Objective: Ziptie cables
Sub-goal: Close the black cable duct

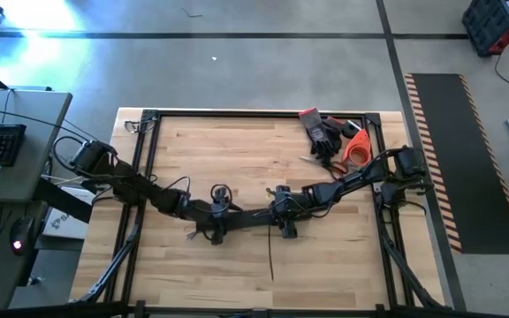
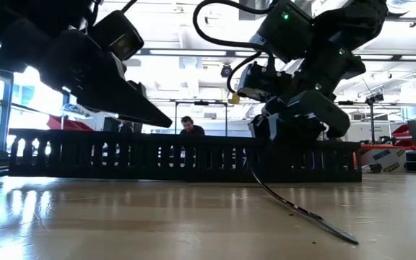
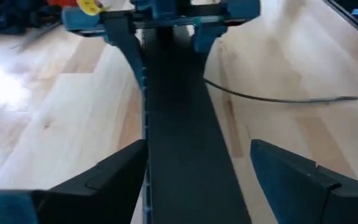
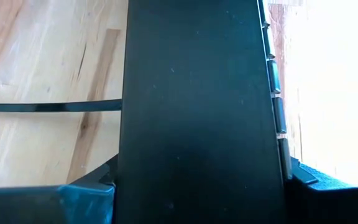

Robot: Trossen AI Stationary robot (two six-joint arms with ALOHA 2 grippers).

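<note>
A long black slotted duct [image 1: 250, 215] lies across the middle of the table, its flat top [image 3: 179, 155] facing up. My right gripper [image 1: 283, 216] is shut on it near its right end. My left gripper [image 3: 197, 146] is open near the duct's left end, one finger on each side of it; I cannot tell whether a finger touches it. A thin black strip [image 1: 270, 256] runs from the duct beside my right gripper toward the near edge, its free end [image 2: 341, 235] on the wood. The cables are in view along the arms. My right gripper pinches the duct across its width, one finger on each long side [image 4: 278, 162]. Its fingers [image 3: 126, 37] come slanting down from the table's right side and lie across the duct. The duct stays level; whether it rests on the wood I cannot tell.
Dark gloves [image 1: 323, 132] and an orange tool [image 1: 356, 146] lie at the far right corner. A black frame [image 1: 263, 115] runs round the tabletop. Bare wood lies on the near and far sides of the duct. Beyond the table a person [image 2: 188, 126] shows.
</note>
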